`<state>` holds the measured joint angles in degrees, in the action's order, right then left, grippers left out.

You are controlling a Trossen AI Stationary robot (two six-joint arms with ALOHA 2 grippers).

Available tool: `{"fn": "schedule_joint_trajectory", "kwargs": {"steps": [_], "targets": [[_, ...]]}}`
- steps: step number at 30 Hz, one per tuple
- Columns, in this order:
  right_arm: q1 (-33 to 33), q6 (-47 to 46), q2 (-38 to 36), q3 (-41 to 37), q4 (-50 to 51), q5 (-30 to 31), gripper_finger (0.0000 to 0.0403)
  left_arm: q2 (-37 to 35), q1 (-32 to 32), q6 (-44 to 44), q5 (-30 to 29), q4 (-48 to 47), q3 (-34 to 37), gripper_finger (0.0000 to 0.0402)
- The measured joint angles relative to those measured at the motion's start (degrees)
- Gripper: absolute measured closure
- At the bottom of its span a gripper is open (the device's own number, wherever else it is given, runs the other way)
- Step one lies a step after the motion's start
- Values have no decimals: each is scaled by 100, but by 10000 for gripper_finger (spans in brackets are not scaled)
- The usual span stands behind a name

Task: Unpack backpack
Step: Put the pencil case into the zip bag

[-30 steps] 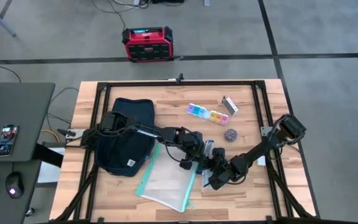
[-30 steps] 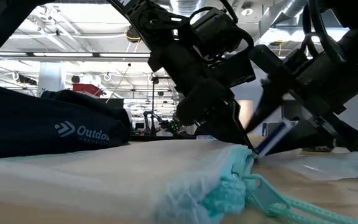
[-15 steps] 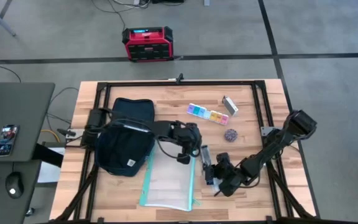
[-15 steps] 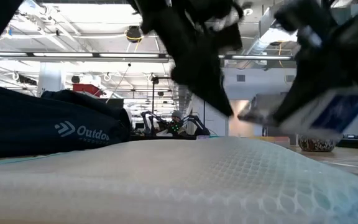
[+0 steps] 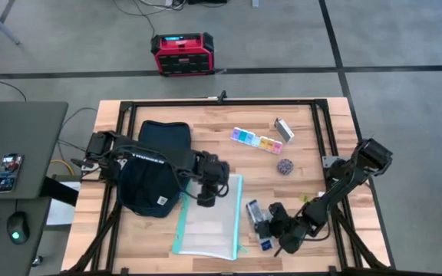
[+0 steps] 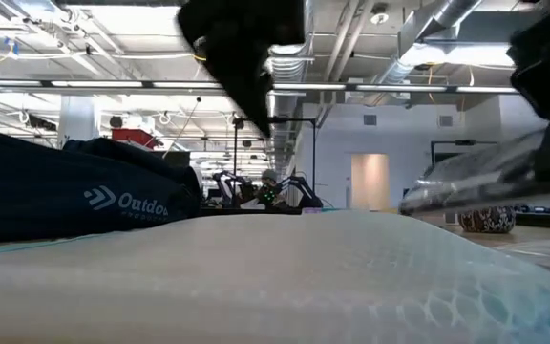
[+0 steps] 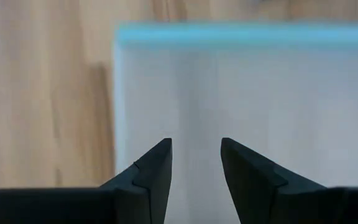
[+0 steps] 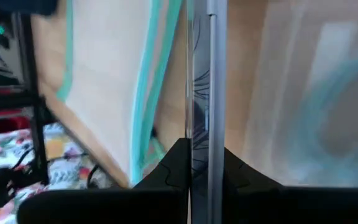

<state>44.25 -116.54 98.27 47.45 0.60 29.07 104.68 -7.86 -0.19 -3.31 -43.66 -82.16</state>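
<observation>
At the near edge of the table (image 5: 298, 115), the right pincer (image 5: 271, 226) pinches a flat clear-wrapped package (image 5: 256, 221), its two fingers pressed against the package's thin edge in the right wrist view. Just beside it, toward the left arm, lies a pale mesh pouch (image 5: 208, 216) with a teal zipper border, flat on the wood. The left pincer (image 5: 206, 192) hovers over that pouch's far end, its fingers spread apart with nothing between them, as the left wrist view shows. Left of the pouch sits the backpack (image 5: 156, 165), dark navy-teal, lying flat with a small white label on its near part; the left arm reaches across it. Farther back on the table rest a pastel pill organiser (image 5: 255, 140), a small grey case (image 5: 284, 129) and a small dark round object (image 5: 284, 166). Beyond the table, on the floor, stands a red-black box (image 5: 183, 53).
</observation>
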Motion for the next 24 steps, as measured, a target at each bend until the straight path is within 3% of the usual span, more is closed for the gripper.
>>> {"fn": "schedule_joint_trajectory", "kwargs": {"steps": [10, 16, 24], "targets": [[-503, 638, 747, 16, -1656, -433, 386, -4, -353, -582, 199, 1432, 1470, 277], [-864, 1108, 762, 7, -1940, -519, 386, -4, -371, -585, 199, 1889, 1704, 277], [-1289, 1592, 776, 14, -2342, -1092, 386, -4, -371, -486, 199, 2087, 1725, 277]]}}
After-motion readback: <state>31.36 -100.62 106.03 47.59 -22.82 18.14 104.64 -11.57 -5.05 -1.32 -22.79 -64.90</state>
